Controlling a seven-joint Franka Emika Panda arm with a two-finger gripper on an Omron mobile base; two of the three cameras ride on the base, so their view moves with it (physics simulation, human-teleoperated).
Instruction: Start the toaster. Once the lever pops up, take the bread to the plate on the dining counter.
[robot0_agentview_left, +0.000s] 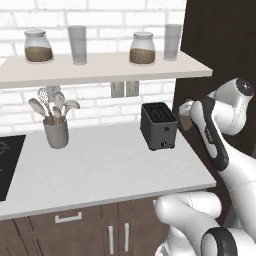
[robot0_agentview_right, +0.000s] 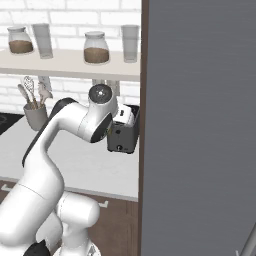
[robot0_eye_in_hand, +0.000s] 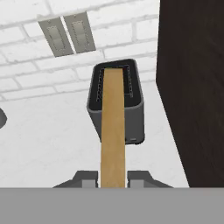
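No readable writing, brand or label on anything here.

Largest first: a dark wood panel (robot0_agentview_left: 220, 45) fills the upper right of the left base view. In the right base view a flat grey slab (robot0_agentview_right: 200, 125) covers the right half of the frame. The light grey counter (robot0_agentview_left: 100, 170) runs across the middle of the left base view over brown cabinet doors (robot0_agentview_left: 100, 235). The shelf (robot0_agentview_left: 100, 67) across the top carries two jars (robot0_agentview_left: 38, 46) with brown contents and two glasses (robot0_agentview_left: 77, 44).

The white arm (robot0_agentview_left: 215, 135) rises at the lower right of the left base view and bends up, its wrist beside the panel edge. In the right base view its wrist (robot0_agentview_right: 101, 95) sits at frame centre, partly covering the toaster.

The toaster (robot0_agentview_left: 159, 126) stands on the counter right of centre in the left base view, near the panel. An utensil crock (robot0_agentview_left: 56, 131) with spoons and a whisk sits at left; a black cooktop (robot0_agentview_left: 7, 165) shows at the left edge.

The hand view looks down on the toaster's slots and two wall outlets (robot0_eye_in_hand: 66, 34) at upper left. The gripper (robot0_eye_in_hand: 112, 179), at bottom centre, is clamped narrow on the bread (robot0_eye_in_hand: 113, 131), seen edge-on as a tan strip lifted clear above the toaster. In the left base view, a tan patch of it shows at the wrist.
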